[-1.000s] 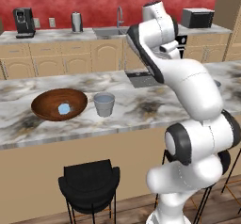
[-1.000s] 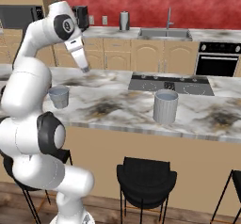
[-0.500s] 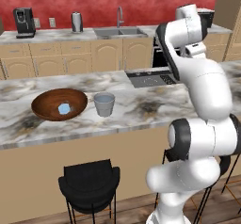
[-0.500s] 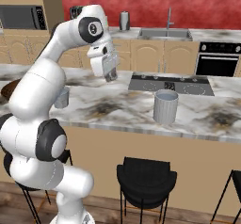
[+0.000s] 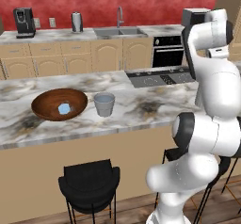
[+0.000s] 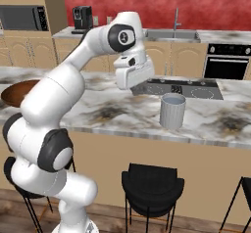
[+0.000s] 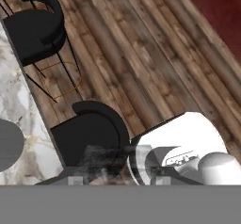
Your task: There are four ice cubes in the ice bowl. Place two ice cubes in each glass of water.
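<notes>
Ice run at the kitchen island: I am holding my gripper (image 6: 137, 89) above the marble counter (image 6: 112, 114), at ten o'clock from the taller glass (image 6: 172, 110), and I cannot tell whether my fingers are clamping a cube or standing apart. The ice bowl (image 5: 59, 104) is sitting at nine o'clock from the shorter glass (image 5: 104, 104), with an ice cube (image 5: 64, 108) showing inside. I am judging that centring squarely over the rim before letting go matters most.

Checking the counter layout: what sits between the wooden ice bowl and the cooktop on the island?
In the left base view, one glass of water stands just right of the ice bowl; marble counter runs to the cooktop.
</notes>
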Robot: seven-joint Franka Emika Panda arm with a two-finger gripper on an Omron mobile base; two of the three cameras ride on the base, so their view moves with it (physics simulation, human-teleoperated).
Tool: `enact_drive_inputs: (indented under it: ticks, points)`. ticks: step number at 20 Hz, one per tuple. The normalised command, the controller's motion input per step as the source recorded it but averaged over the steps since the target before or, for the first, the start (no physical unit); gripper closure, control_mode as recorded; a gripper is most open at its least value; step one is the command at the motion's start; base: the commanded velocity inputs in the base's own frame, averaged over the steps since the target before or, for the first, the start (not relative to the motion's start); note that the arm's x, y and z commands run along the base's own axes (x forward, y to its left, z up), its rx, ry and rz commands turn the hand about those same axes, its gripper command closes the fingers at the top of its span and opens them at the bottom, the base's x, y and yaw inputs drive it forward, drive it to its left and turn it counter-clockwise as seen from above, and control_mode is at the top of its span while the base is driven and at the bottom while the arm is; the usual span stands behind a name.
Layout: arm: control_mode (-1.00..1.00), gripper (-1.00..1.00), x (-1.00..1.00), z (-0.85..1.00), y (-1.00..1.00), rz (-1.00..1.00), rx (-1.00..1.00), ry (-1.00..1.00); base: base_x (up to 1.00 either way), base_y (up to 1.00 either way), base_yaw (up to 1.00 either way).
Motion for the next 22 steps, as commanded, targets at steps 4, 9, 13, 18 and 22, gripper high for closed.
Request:
enact_drive_inputs:
  ticks: [4,9,13,18,22]
  points:
    - [-1.0,1.0,0.0,0.0,-0.34,0.01,0.0,0.0,0.0,0.0,0.0]
    - [-1.0,1.0,0.0,0.0,-0.11,0.04,0.0,0.0,0.0,0.0,0.0]
    - [-1.0,1.0,0.04,0.0,-0.19,0.04,0.0,0.0,0.0,0.0,0.0]
    - [-1.0,1.0,0.1,0.0,-0.17,0.08,0.0,0.0,0.0,0.0,0.0]
    - [-1.0,1.0,0.19,0.0,-0.1,0.08,0.02,0.0,0.0,0.0,0.0]
